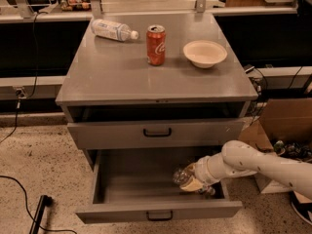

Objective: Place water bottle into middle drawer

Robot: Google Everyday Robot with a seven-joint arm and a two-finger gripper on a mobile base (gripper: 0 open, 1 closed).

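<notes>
The middle drawer (146,209) is pulled open at the bottom of the grey cabinet. My gripper (191,181) reaches in from the right on a white arm and sits inside the drawer, low over its right half. It is opening around the water bottle (181,175), a clear crinkled bottle whose end sticks out to the left of the fingers. The rest of the bottle is hidden by the gripper. I cannot tell whether the bottle touches the drawer floor.
The drawer above (156,131) is shut. On the cabinet top stand a red soda can (156,45) and a white bowl (204,53), and a bottle with a white wrap label (113,30) lies at the back left. A cardboard box (282,130) stands at the right.
</notes>
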